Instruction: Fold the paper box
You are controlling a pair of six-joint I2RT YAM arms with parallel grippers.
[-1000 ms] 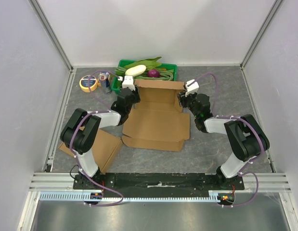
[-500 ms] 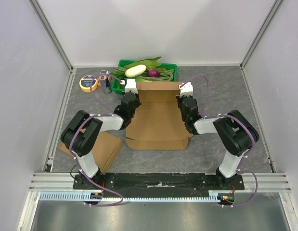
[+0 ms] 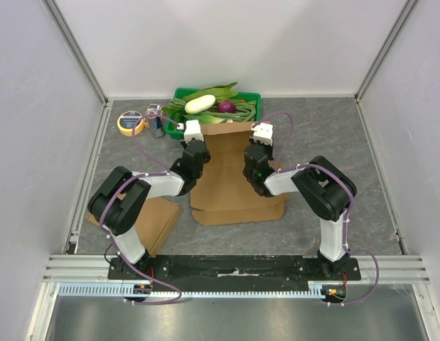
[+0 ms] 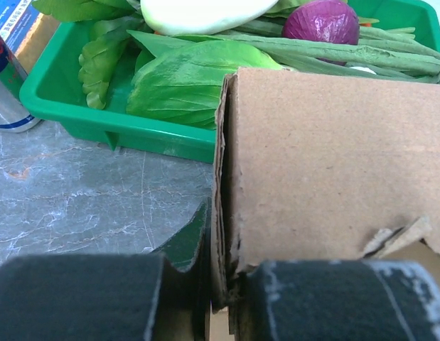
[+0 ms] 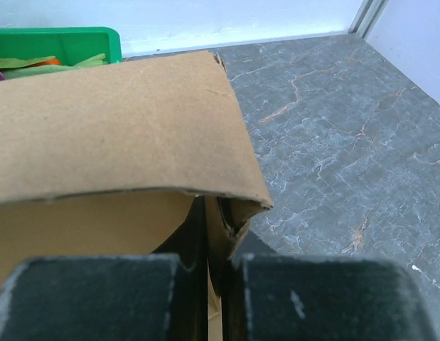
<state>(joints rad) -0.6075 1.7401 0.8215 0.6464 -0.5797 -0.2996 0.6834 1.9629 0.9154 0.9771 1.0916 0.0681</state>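
left gripper (image 4: pixel 220 302) and right gripper (image 5: pixel 205 288) each clamped tight on paper box (image 3: pixel 234 181) walls, green tray (image 4: pixel 60 99) beyond left jaws holding leafy greens (image 4: pixel 177 78), red onion (image 4: pixel 326 21)

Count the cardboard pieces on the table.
2. The cardboard box sits mid-table; a flat cardboard sheet lies at the near left, partly hidden under the left arm.

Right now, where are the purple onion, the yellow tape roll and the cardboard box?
purple onion (image 4: pixel 324 20): left wrist view, its side.
yellow tape roll (image 3: pixel 122 125): top view, its ring.
cardboard box (image 3: pixel 230 188): top view, its flat base.
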